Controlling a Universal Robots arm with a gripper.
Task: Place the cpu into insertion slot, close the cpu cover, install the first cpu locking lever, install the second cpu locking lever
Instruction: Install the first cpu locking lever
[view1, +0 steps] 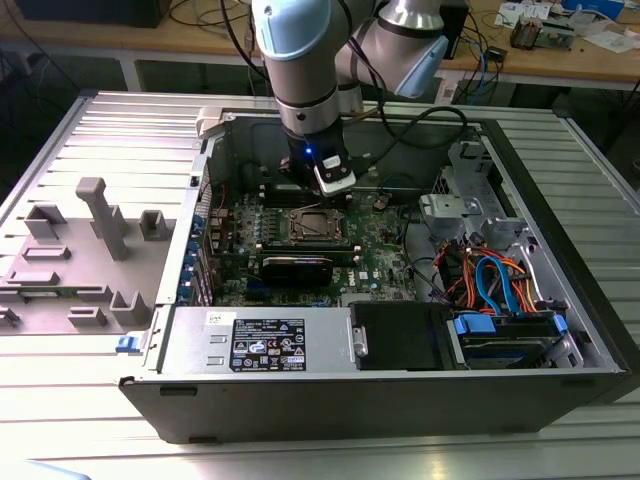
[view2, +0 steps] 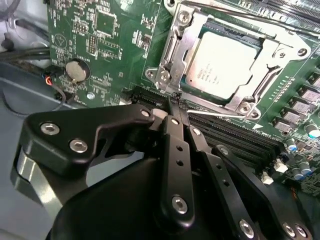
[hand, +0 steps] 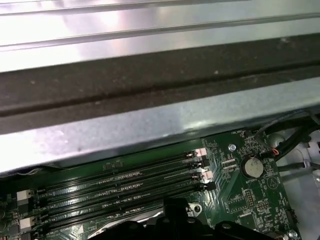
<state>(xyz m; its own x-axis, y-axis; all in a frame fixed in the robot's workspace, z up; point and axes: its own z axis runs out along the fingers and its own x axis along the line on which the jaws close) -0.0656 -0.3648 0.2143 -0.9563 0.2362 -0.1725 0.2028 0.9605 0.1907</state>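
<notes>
My pincer (view2: 175, 100) is pressed together, with nothing I can make out between the tips, and it's nosed in at the near corner of the socket (view2: 159, 75). Just ahead of the tips, there's the chip (view2: 225, 62), lying flat in that socket with the metal cover (view2: 172, 45) down around it like a frame. A thin lever rod (view2: 220, 114) runs sideways from my tips along the socket's near edge. Green board (view2: 115, 45) all round, and long memory slots (view2: 235, 135) beneath me.
</notes>
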